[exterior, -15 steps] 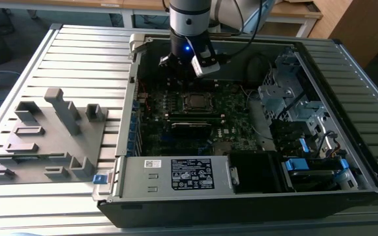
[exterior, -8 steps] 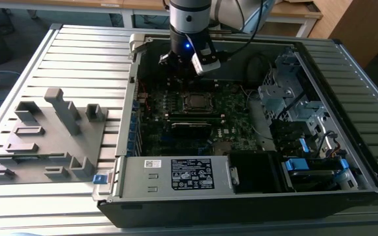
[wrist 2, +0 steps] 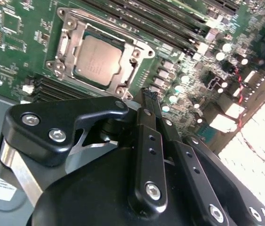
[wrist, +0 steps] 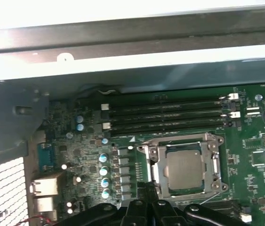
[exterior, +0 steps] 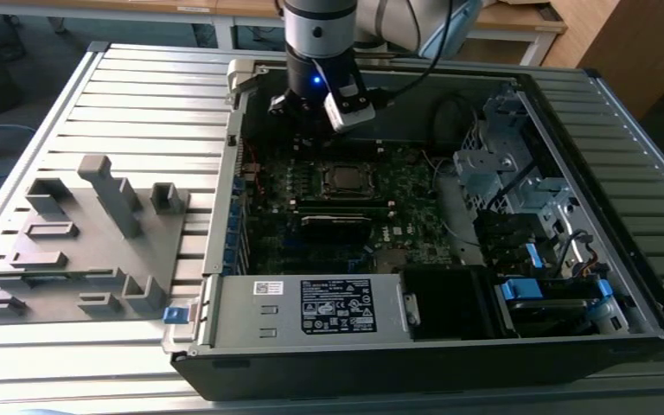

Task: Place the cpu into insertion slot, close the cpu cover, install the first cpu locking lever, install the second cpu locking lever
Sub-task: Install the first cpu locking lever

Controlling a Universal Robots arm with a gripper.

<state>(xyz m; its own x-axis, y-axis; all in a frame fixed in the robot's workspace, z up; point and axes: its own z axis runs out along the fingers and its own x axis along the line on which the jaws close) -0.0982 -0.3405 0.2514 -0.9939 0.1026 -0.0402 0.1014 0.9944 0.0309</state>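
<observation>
Cpu [wrist: 185,168] within cpu cover [wrist: 215,162], claw [wrist 2: 148,94] near.

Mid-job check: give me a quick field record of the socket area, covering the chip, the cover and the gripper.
cpu: lying flat in the insertion slot, metal top up
cpu cover: down over the cpu's edges, with the chip top showing through its window
gripper: shut, holding nothing, with its tips just beside the slot; contact with the board cannot be judged
memory slots: long black rows running alongside the insertion slot
</observation>
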